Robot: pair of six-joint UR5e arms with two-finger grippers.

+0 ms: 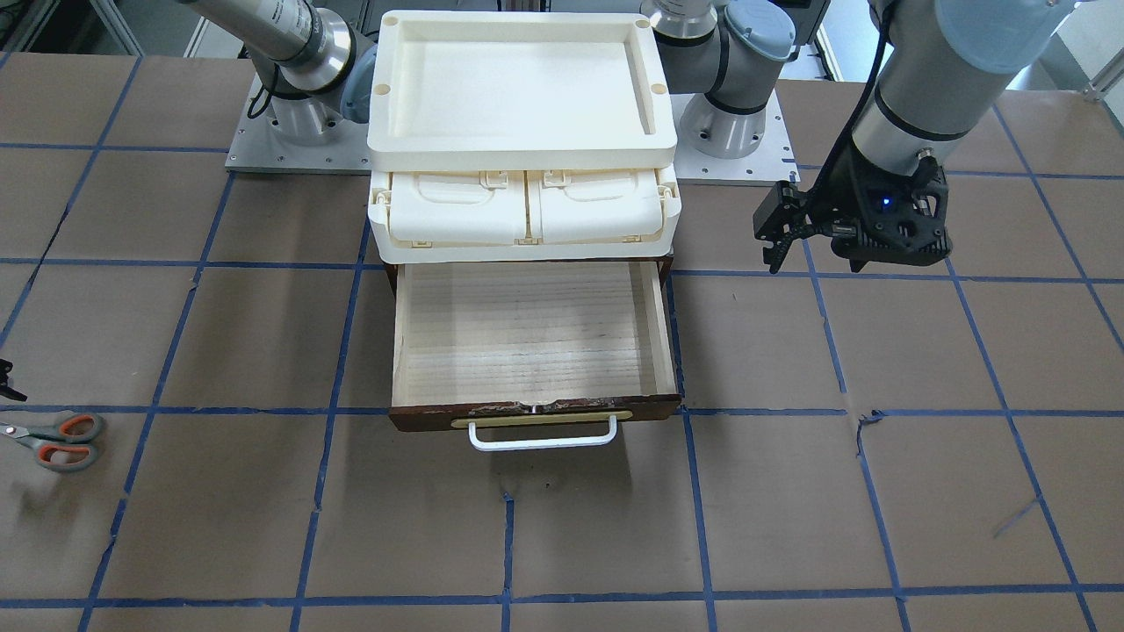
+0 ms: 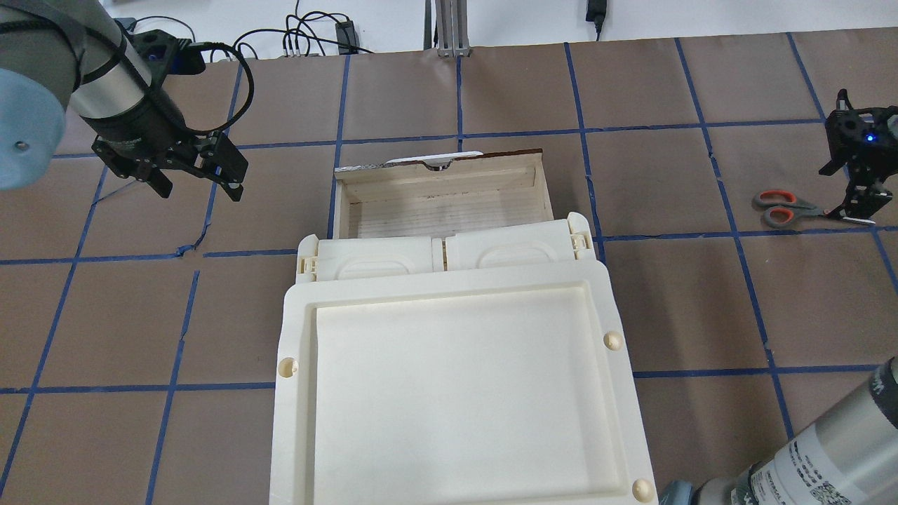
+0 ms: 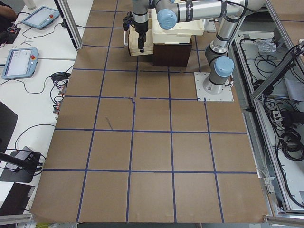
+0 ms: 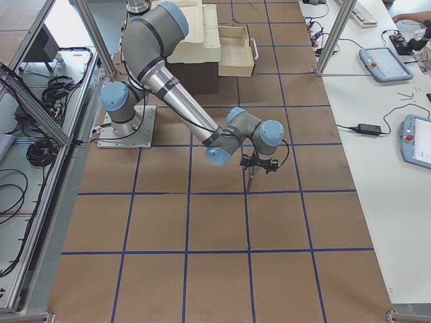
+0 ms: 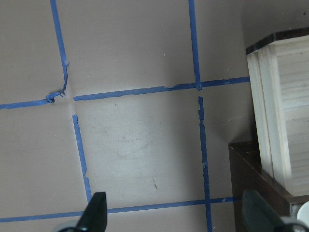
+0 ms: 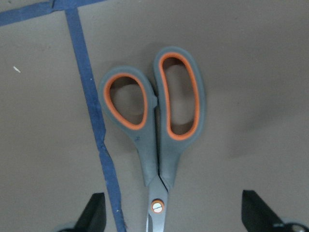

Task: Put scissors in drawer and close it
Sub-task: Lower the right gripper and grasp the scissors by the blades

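Two tools are in view, and both stand released. The right tool (image 6: 176,216) hangs directly over the scissors (image 6: 153,159), at the far right of the overhead view. Its fingers are spread wide to either side of the pivot, an alignment that appears chosen for a pinch across the narrow neck. The scissors lie flat and closed on the tabletop (image 1: 263,527), just beside a strip of blue tape (image 6: 91,96) and well apart from the drawer (image 1: 536,411).

The drawer is pulled out at frame centre with its pale wood floor bare, apparently left open to receive the scissors. Its white bar handle (image 1: 543,436) faces away from the robot. The left tool (image 2: 200,184) hovers near the drawer's side wall, fingers apart and holding nothing; it is probably stationed there for the closing push. A cream tray (image 1: 522,140) and lidded compartments (image 1: 457,211) sit above the drawer.

The tabletop is a brown matte sheet ruled into squares by the tape, which is torn in places. Aluminium posts, cables and teach pendants (image 4: 385,64) on white benches flank it
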